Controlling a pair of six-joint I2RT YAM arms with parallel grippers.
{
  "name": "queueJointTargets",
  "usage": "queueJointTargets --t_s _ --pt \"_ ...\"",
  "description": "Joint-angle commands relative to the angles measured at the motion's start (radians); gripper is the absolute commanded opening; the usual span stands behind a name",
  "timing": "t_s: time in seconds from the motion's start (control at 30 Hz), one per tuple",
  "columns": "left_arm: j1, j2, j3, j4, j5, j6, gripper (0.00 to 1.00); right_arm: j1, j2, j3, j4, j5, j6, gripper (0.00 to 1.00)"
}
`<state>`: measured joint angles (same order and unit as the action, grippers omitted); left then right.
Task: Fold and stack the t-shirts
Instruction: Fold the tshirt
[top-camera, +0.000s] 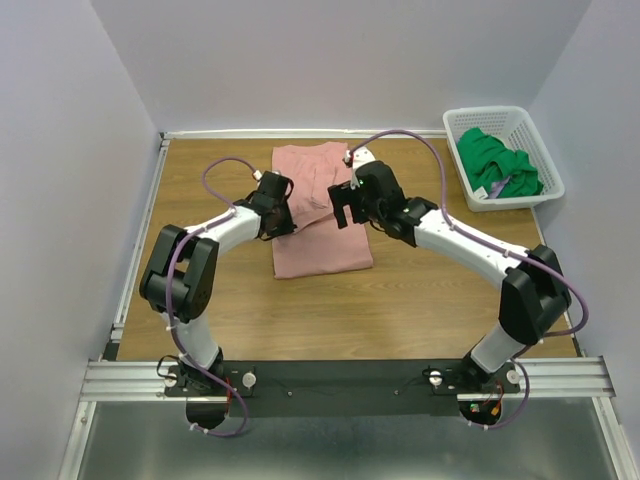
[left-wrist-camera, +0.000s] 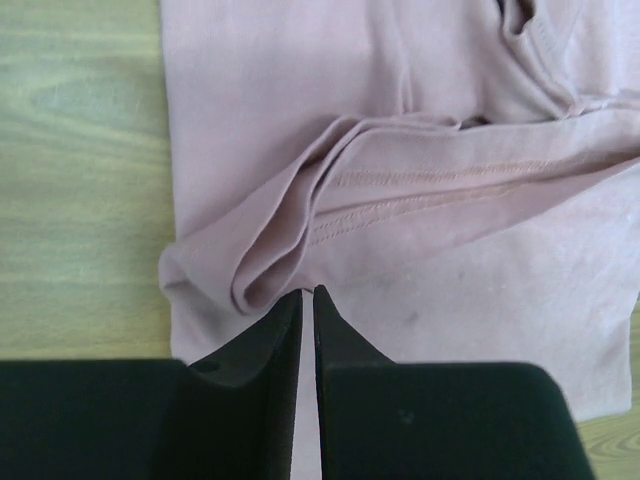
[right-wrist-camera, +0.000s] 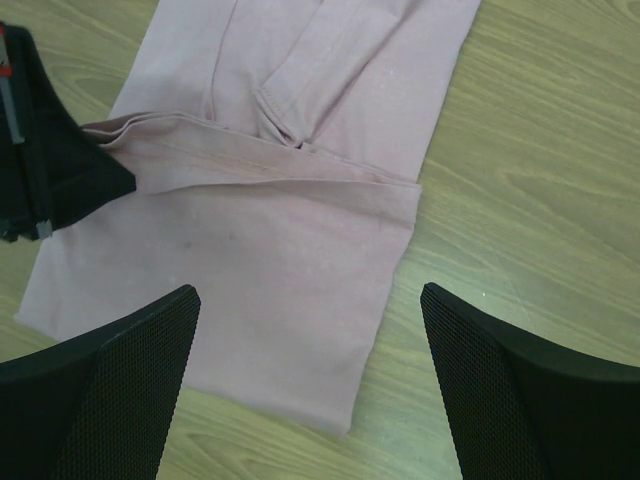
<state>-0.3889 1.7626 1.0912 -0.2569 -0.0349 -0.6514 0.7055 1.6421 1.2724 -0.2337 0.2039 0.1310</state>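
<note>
The counter (top-camera: 420, 300) is a light-brown wood-grain board, closed in on three sides by plain pale walls (top-camera: 300, 60), with a grooved metal rail (top-camera: 350, 372) running across its near edge. Two arms are bolted there: the left arm (top-camera: 225, 230) and the right arm (top-camera: 470, 250), both white and black with purple cables looping along them, and both bend inward over the far middle of the board. There are two t-shirts and one basket. The pink t-shirt (top-camera: 320, 250) lies flat on the counter between the two arms, partly folded, with the lower portion doubled up over the upper one so that a crosswise fold runs through its middle; a stitched hem shows along that folded layer in the left wrist view. The green t-shirt (top-camera: 495, 165) sits crumpled inside the white lattice basket (top-camera: 455, 122), which stands at the far right corner, well apart from the pink one. The left hand (left-wrist-camera: 308, 295) has its fingers pressed nearly together, only a thin slit between them, its tips nipping the rolled fold at the pink t-shirt's left edge. The right hand (right-wrist-camera: 308, 300) hangs over the shirt's lower right part with its fingers spread wide apart, holding nothing, the shirt's right edge and bare wood visible between them.
</note>
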Motion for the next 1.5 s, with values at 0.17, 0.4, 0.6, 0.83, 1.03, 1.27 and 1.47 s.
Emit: queueJointTargets --t_s 0.17,0.4,0.6,0.83,1.03,1.27,1.47 --pt "0.065 0.104 0.157 -0.01 -0.086 0.061 0.17 0.003 -0.079 -0.067 0.0 -0.012 0.041 0.98" --pt "0.123 0.195 0.271 -0.012 -0.074 0.084 0.16 0.002 -0.09 -0.084 -0.001 -0.086 0.084 0.98" --pt "0.131 0.069 0.241 -0.006 -0.06 0.081 0.22 -0.011 -0.082 -0.108 0.004 -0.187 0.137 0.98" --pt "0.13 -0.27 -0.069 0.034 0.03 0.01 0.4 -0.165 -0.09 -0.241 0.157 -0.59 0.252 0.86" --pt "0.114 -0.408 -0.339 0.125 0.173 -0.056 0.33 -0.231 -0.005 -0.315 0.327 -0.826 0.347 0.41" --pt "0.111 -0.302 -0.427 0.197 0.283 -0.073 0.21 -0.287 0.143 -0.372 0.468 -0.992 0.426 0.15" --pt "0.111 -0.247 -0.462 0.202 0.268 -0.099 0.11 -0.389 0.292 -0.498 0.608 -1.054 0.492 0.08"
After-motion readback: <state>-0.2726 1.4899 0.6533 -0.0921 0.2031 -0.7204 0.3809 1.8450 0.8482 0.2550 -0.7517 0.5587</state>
